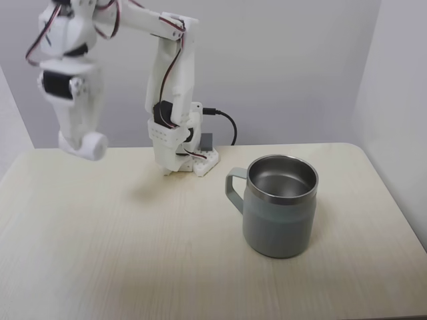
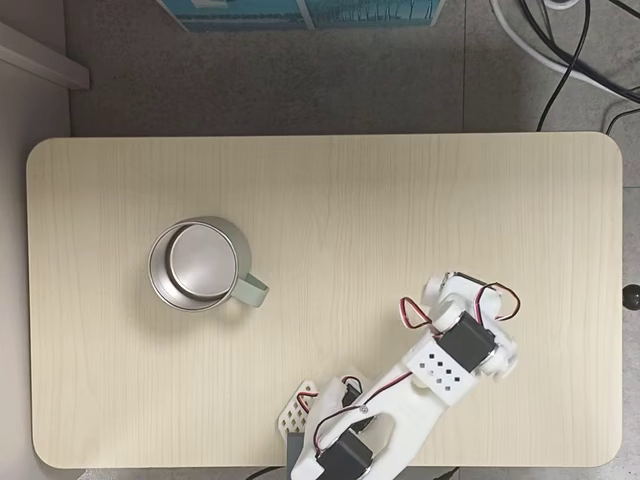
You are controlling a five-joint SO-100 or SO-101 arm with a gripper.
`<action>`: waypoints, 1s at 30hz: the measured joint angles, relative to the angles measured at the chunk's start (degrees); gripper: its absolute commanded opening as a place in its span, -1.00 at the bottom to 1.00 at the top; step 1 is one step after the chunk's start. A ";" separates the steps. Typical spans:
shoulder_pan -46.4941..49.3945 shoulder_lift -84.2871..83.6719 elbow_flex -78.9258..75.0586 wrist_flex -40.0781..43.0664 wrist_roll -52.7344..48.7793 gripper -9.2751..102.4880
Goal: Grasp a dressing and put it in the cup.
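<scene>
The dressing (image 1: 95,145), a small white soft roll, hangs well above the table at the left in a fixed view, held at the tip of my gripper (image 1: 85,143), which is shut on it. From above in a fixed view, the gripper (image 2: 446,292) sits at the lower right, and a white round end there looks like the dressing (image 2: 435,290). The grey-green cup (image 1: 280,220) with a steel rim stands upright on the table to the right, handle toward the arm. Seen from above, the cup (image 2: 158,285) is at the left, far from the gripper, with nothing visible inside.
The arm's white base (image 1: 185,159) is fixed at the table's back edge with a black cable (image 1: 229,125) behind it. Bare light wood table (image 1: 133,253) lies between gripper and cup. Off the table are floor cables (image 2: 570,50) and a blue box (image 2: 300,12).
</scene>
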 measured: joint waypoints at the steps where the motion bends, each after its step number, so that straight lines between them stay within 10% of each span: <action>1: -0.62 -1.14 0.53 0.00 0.70 -0.83; 30: -61.70 -14.41 3.60 -0.18 10.99 -0.83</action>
